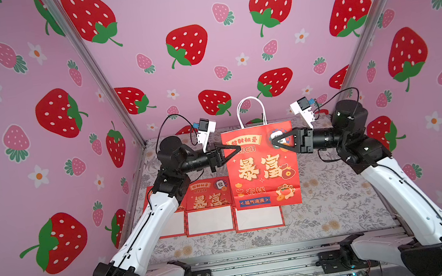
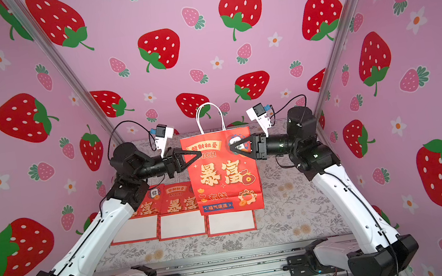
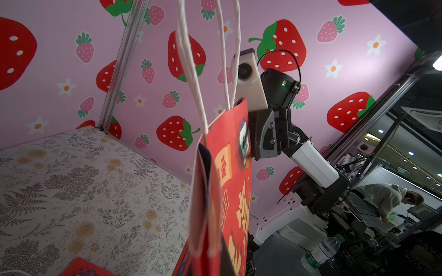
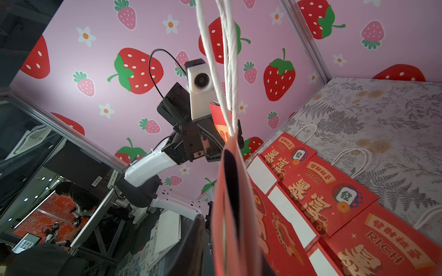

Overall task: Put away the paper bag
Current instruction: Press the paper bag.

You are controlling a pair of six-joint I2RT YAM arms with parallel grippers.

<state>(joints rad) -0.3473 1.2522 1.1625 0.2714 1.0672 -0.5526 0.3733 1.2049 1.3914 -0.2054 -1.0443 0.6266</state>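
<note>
Held upright in the air above mid-table, the paper bag [image 1: 262,168] is seen in both top views as a red bag printed with gold and white characters, "RICH" near the top, a blue banner near the base, and twisted white cord handles [image 1: 250,111] rising above its mouth. Its lower edge hangs well clear of a flattened bag lying on the floral tablecloth [image 1: 326,203]. Two further flattened bags [image 1: 208,205] of the same print are laid side by side to the left of it, white bases toward the camera. In the wrist views the bag is seen edge-on, narrow, its side gusset folded inward. The left gripper [image 1: 237,149] is held level, pointing inward, jaws closed on the bag's upper left edge. The right gripper [image 1: 275,143] mirrors it from the opposite side, its tip lying over the bag's upper right corner by the round emblem; whether it is pinching the paper cannot be told. Both forearms are raised from the front-rail bases, elbows out, wrists horizontal at equal height.
</note>
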